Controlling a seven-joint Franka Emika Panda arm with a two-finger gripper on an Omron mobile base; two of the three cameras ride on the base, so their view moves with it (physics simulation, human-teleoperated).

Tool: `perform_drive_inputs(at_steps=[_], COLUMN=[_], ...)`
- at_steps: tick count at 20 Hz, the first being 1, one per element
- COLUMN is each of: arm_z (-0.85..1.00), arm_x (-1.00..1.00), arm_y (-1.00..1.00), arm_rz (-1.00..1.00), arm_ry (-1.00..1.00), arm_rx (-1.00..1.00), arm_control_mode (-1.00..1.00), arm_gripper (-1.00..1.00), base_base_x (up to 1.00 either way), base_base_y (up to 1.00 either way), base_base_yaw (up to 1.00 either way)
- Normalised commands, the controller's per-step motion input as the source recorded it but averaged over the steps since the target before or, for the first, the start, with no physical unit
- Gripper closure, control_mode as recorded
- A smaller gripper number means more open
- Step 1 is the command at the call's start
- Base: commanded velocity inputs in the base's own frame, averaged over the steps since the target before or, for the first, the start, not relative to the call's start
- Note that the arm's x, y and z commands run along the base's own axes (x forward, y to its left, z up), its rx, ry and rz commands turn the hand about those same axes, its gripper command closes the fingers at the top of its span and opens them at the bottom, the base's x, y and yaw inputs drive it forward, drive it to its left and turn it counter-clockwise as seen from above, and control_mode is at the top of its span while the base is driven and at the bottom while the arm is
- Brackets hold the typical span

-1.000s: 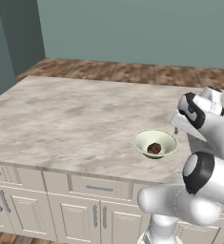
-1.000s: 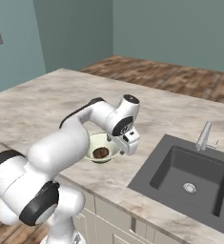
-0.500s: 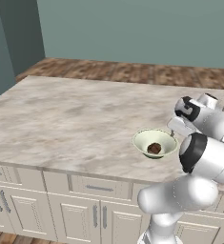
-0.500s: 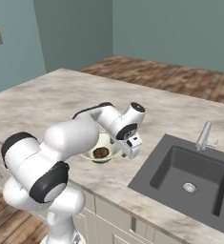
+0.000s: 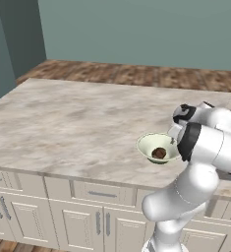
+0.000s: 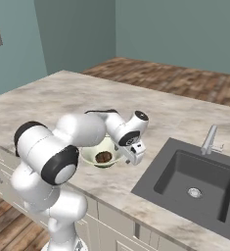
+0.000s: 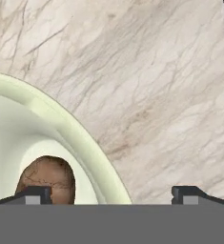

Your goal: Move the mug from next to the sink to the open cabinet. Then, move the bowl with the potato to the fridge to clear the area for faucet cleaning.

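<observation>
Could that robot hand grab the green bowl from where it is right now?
Probably yes. The gripper is open right at the bowl, one fingertip over the inside near the potato, the other over the counter, so the rim lies between them with nothing in the way.

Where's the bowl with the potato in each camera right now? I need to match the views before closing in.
Left base view: the bowl sits right of centre, at the counter's front edge, beside the arm.
Right base view: the bowl is centre-left, partly behind the forearm, left of the sink.
Hand view: the bowl's rim curves through the lower left.
Shared landmark: the potato inside it.
</observation>
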Motion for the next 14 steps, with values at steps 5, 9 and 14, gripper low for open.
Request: perform_drive_inputs(at_steps=[5,9,14], arm_z=[-0.35,-0.26,-0.05], arm_x=[0.14,0.17,0.09], arm_y=[0.06,0.15,0.10], arm_rz=[0.00,0.00,0.00], arm_ry=[0.00,0.00,0.00], arm_rx=[0.00,0.02,0.03], arm_control_mode=[-1.00,-1.00,-1.00], arm_gripper=[-1.00,1.00,1.00], base_base_x=[0.00,0.00,0.00], base_base_y=[0.00,0.00,0.00], base_base_yaw=[0.00,0.00,0.00])
